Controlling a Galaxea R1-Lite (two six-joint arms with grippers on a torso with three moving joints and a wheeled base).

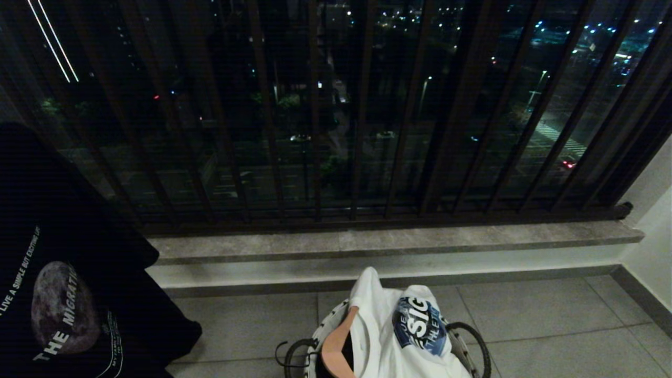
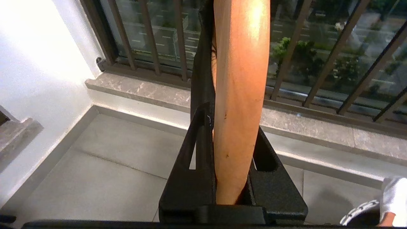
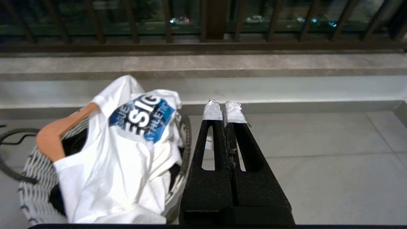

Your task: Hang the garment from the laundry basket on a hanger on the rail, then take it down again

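Left end effector (image 2: 233, 165) is clamped on a wooden hanger (image 2: 240, 95): the wood runs up between the two black fingers (image 2: 190, 178), and a dark garment edge (image 2: 200, 73) sits against the wood on one side. Head view shows a black printed T-shirt (image 1: 68, 294) hanging at far left, with no arm visible in that view; can't confirm from here that it's the shirt on the held hanger. Right end effector (image 3: 225, 109) is fully closed with nothing in it, its taped fingertips (image 3: 233, 111) pressed together, hanging low just beside the laundry basket (image 3: 30, 178). The basket sits on the tiled floor (image 1: 551, 325) at bottom centre of the head view, near the grey stone ledge (image 1: 399, 239) under the dark window bars (image 1: 315, 131). It has a striped black-and-white wall and thin dark loop handles (image 1: 475, 341). A white T-shirt (image 1: 404, 336) with a blue logo patch is bunched in it and spills over the rim. A second wooden hanger (image 1: 336, 341) lies in the basket against the white shirt's left side, with something dark under it that I can't identify. No rail in any view.
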